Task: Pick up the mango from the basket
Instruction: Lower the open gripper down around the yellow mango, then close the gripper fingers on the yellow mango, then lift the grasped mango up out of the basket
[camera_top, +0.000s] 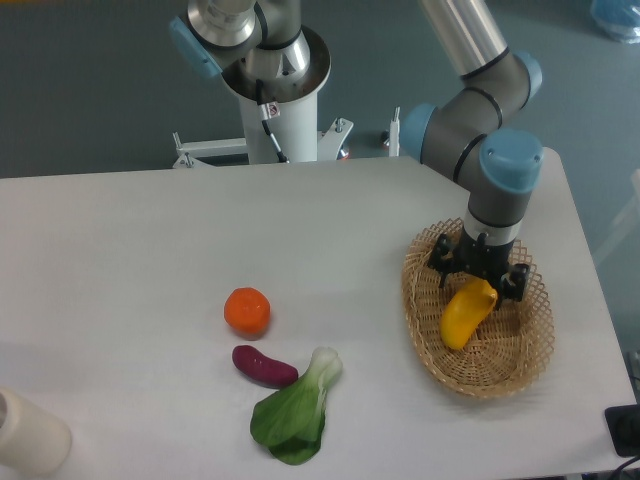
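White table (150, 230), basket (425, 320), hand (478, 279) spread wide, hiding mango (462, 315) tip

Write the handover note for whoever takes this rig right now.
Gripper: open, fingers spread over the upper, orange end of the mango; no grasp visible.
Mango: lying in the basket at the table's right side, not lifted.
Done: approach over the basket.
Left: close on the mango, lift it out.
Elsewhere on the table: orange, eggplant, leafy green.
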